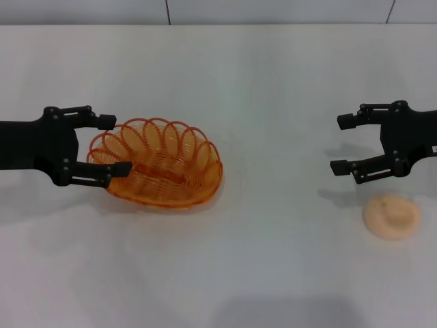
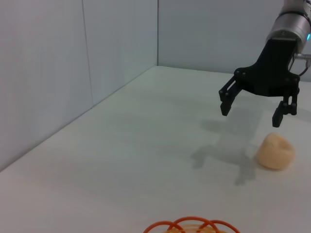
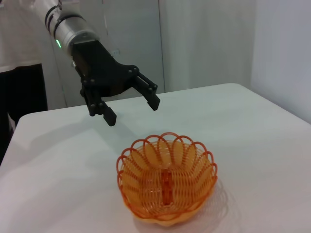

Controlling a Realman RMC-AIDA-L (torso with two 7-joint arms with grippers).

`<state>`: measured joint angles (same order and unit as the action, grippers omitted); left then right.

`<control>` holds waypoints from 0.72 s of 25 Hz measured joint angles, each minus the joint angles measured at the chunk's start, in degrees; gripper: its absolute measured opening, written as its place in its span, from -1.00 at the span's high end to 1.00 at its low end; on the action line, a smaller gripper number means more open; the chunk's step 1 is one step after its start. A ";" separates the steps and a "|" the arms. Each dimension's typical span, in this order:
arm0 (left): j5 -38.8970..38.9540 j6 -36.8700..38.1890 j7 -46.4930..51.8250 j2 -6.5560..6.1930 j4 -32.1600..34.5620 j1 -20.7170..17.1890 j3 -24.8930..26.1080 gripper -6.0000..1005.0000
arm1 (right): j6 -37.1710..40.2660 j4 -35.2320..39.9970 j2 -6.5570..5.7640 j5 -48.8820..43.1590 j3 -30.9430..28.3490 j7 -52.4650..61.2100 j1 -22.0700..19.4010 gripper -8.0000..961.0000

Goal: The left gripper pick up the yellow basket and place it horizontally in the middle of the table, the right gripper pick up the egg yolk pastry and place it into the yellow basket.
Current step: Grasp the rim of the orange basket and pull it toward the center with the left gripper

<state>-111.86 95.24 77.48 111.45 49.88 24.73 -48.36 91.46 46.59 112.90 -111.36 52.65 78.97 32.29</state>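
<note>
The yellow basket (image 1: 160,164) rests on the white table (image 1: 273,266), left of centre, with nothing in it. My left gripper (image 1: 113,145) is open and empty, with its fingers at the basket's left end. In the right wrist view the left gripper (image 3: 132,111) hovers just above and beyond the basket (image 3: 166,184), apart from it. The egg yolk pastry (image 1: 390,216) lies on the table at the right. My right gripper (image 1: 339,145) is open and empty, above and slightly behind the pastry. The left wrist view shows the right gripper (image 2: 251,114), the pastry (image 2: 275,151) and the basket's rim (image 2: 192,225).
The table's far edge (image 1: 218,25) meets a grey wall. In the left wrist view a wall (image 2: 58,73) runs along the table's side. A figure in a pale top and black trousers stands beyond the table's far corner in the right wrist view.
</note>
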 joint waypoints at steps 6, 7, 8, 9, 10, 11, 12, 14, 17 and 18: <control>-0.11 0.00 0.27 -0.14 -0.13 0.52 0.02 -0.76 | -0.41 -0.01 0.27 0.00 0.00 -0.12 0.00 -0.82; -0.14 0.00 0.29 -0.17 -0.13 0.53 0.03 -0.76 | -0.42 -0.01 0.31 0.00 0.00 -0.12 0.02 -0.82; -0.16 0.00 0.32 -0.18 -0.14 0.55 0.03 -0.76 | -0.42 -0.01 0.33 0.00 0.00 -0.13 0.05 -0.82; -0.17 0.00 0.34 -0.19 -0.13 0.57 0.02 -0.76 | -0.48 -0.01 0.34 0.00 0.00 -0.13 0.06 -0.82; -0.18 0.01 0.39 -0.19 -0.11 0.59 0.00 -0.76 | -0.61 -0.01 0.34 0.00 0.00 -0.14 0.09 -0.82; -0.18 0.09 0.48 -0.18 -0.07 0.63 -0.07 -0.76 | -0.73 -0.02 0.34 0.00 0.00 -0.17 0.12 -0.82; -0.20 0.31 0.59 -0.18 -0.02 0.68 -0.24 -0.76 | -0.88 -0.07 0.34 0.00 -0.01 -0.24 0.19 -0.82; -0.50 1.08 0.80 -0.22 -0.02 0.76 -0.76 -0.76 | -1.02 -0.14 0.33 0.01 0.00 -0.36 0.31 -0.82; -1.44 1.54 1.10 -0.14 0.02 1.11 -0.95 -0.76 | -1.05 -0.14 0.32 0.01 -0.01 -0.39 0.38 -0.82; -1.66 1.50 1.18 -0.08 0.03 1.22 -0.96 -0.76 | -1.07 -0.13 0.32 0.00 -0.01 -0.41 0.37 -0.82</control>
<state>-113.52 96.74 78.66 111.36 49.91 25.95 -49.32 90.39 46.46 113.21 -111.35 52.65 78.56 32.66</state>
